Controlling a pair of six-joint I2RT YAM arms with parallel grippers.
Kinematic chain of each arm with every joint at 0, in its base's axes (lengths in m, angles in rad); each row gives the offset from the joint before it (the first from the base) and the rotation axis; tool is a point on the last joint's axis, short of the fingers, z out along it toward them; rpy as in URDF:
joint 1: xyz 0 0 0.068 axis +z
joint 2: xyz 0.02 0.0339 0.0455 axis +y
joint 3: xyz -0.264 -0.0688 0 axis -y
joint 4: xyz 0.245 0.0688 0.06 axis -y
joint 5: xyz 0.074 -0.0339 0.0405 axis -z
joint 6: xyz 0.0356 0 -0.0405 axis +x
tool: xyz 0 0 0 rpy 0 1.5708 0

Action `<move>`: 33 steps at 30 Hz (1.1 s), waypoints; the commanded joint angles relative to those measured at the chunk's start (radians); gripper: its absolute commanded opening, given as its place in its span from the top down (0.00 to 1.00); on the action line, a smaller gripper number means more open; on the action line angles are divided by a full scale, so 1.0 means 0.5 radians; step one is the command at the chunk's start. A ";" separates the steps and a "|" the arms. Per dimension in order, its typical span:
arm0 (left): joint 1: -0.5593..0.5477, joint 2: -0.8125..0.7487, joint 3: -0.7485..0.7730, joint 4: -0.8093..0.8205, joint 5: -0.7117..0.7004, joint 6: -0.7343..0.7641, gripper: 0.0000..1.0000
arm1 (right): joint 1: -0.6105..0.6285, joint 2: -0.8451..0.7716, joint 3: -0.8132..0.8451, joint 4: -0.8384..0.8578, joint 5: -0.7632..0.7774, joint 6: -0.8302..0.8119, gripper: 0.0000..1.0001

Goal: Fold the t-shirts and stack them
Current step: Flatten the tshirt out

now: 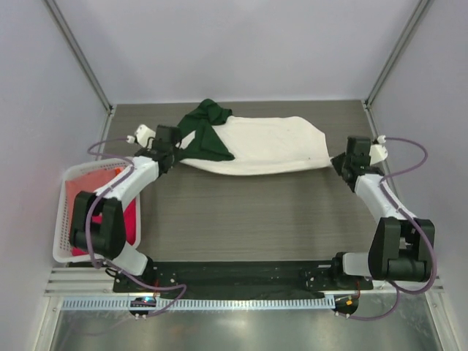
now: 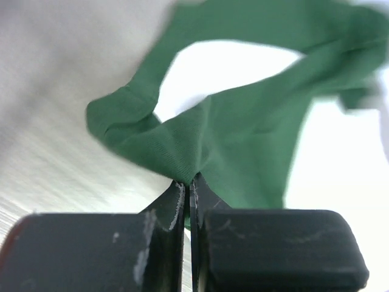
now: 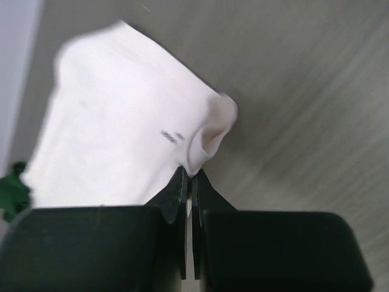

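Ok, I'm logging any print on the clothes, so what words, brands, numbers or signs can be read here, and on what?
No text is legible in any view.
cream t-shirt: one small dark mark in the right wrist view, too blurred to read; faint specks in the top view, too small to read.
green fabric: plain, no print showing.
white basket: no label visible.

cream t-shirt (image 1: 270,146) stretched out, green fabric (image 1: 208,131) bunched
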 commanded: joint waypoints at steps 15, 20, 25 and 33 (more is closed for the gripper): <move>-0.022 -1.351 -1.119 -0.302 -0.033 0.002 1.00 | -0.047 -1.048 -0.686 -0.350 0.070 0.052 0.99; -0.040 -1.660 -1.273 -0.428 0.029 -0.023 0.91 | -0.044 -1.437 -0.901 -0.558 0.121 0.120 0.97; -0.061 -1.833 -1.319 -0.548 0.038 -0.010 0.92 | -0.044 -1.723 -0.941 -0.767 0.177 0.141 0.91; -0.074 -1.677 -1.270 -0.324 0.063 -0.029 1.00 | -0.044 -1.577 -0.828 -0.737 0.198 0.157 0.99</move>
